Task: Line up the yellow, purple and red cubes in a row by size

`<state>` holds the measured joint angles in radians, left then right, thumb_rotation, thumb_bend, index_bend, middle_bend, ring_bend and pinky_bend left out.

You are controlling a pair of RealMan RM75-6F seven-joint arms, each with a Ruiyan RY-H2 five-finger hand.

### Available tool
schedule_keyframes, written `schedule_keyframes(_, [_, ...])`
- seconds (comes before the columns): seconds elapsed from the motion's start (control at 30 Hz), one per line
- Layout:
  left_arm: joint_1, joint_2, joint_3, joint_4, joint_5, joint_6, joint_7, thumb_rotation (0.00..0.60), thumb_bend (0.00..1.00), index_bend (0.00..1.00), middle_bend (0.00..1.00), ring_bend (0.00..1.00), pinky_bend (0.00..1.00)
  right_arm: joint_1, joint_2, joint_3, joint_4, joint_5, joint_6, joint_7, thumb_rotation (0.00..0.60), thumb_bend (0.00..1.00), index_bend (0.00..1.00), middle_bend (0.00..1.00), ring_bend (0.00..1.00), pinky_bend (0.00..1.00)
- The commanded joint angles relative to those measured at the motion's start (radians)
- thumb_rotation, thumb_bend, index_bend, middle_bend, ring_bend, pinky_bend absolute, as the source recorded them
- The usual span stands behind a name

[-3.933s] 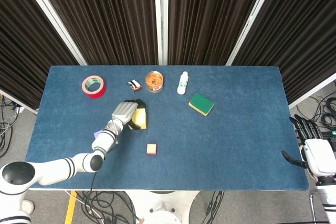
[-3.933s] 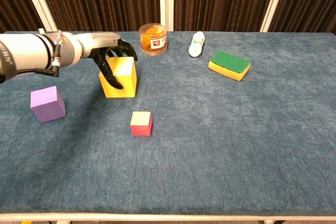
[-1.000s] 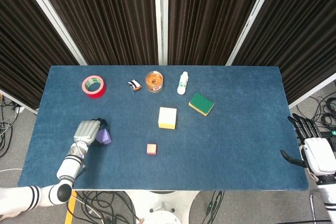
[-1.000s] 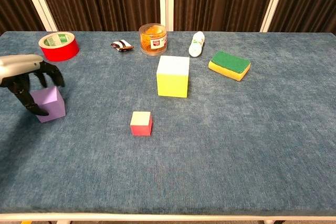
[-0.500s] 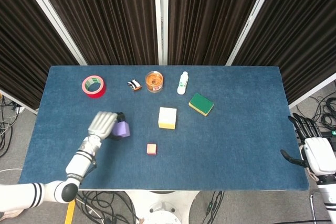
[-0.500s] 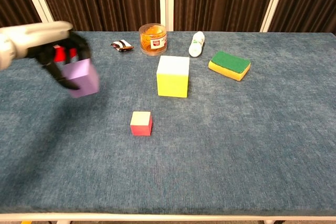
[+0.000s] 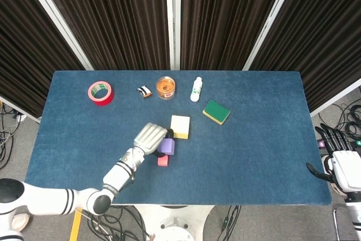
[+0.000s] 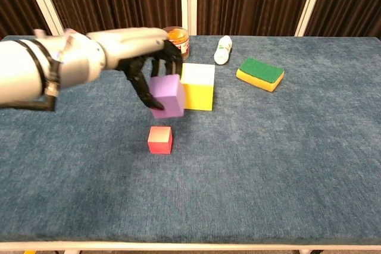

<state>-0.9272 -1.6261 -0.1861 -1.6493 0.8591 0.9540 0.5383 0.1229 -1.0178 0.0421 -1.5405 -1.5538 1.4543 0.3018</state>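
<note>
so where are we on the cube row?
Done: the large yellow cube sits mid-table, released. In hand: the left hand holds the mid-size purple cube above the cloth, between the yellow cube and the small red cube. Left: set the purple one down in that gap, and straighten the line if needed. The right hand is off the table edge, open.

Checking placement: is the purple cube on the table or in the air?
In the air: the left hand grips the purple cube above the table.
</note>
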Motion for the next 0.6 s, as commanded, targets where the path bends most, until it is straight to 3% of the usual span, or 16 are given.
schedule_keyframes(0.03, [-0.033, -0.047, 0.005, 0.036, -0.016, 0.01, 0.051, 0.6, 0.21, 0.53, 0.58, 0.54, 0.74, -0.002, 0.002, -0.001, -0.002, 0.001, 0.0, -0.002, 0.6, 0.14, 0.0, 0.02, 0.0, 0.0])
schedule_keyframes(0.6, [-0.129, -0.164, -0.013, 0.135, -0.099, 0.01, 0.176, 0.6, 0.2, 0.51, 0.54, 0.53, 0.72, -0.012, 0.01, -0.001, -0.004, 0.001, 0.008, 0.001, 0.6, 0.14, 0.0, 0.02, 0.0, 0.0])
